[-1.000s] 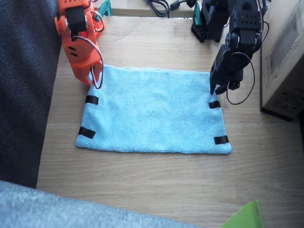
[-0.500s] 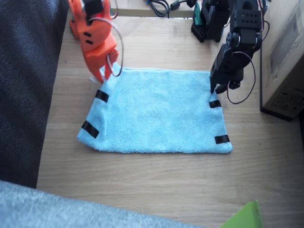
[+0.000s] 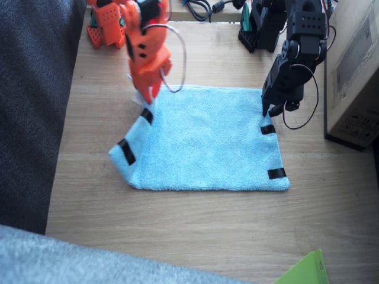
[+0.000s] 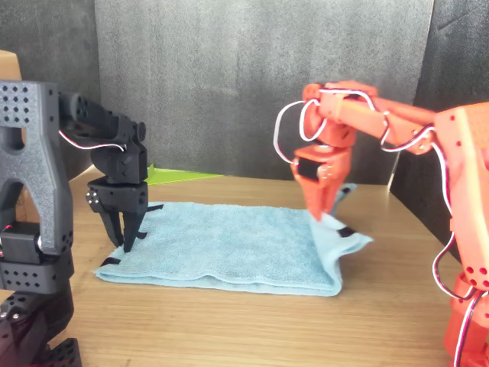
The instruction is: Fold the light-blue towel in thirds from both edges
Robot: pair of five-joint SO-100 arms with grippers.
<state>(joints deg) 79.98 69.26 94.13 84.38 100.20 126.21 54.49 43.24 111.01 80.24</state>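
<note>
The light-blue towel (image 3: 213,142) (image 4: 221,245) lies on the wooden table (image 3: 195,231). My orange right gripper (image 3: 148,99) (image 4: 321,214) is shut on the far corner of one short edge and holds it raised. That edge slopes up off the table with two black tape strips (image 3: 126,152) showing. At the far corner of the other short edge, the fingertips of my black left gripper (image 3: 269,112) (image 4: 124,243) meet on the towel. That edge lies flat, and two tape strips (image 3: 275,173) show on it.
A cardboard box (image 3: 355,71) stands just beyond the left arm. Dark fabric (image 3: 29,106) borders the table past the right arm, and grey cloth (image 3: 59,260) covers the near corner. A green sheet (image 3: 302,272) lies at the front edge. Cables (image 3: 195,7) run along the back.
My right gripper has risen and moved inward over the towel with the corner in it, lifting that short edge. The left arm has not moved.
</note>
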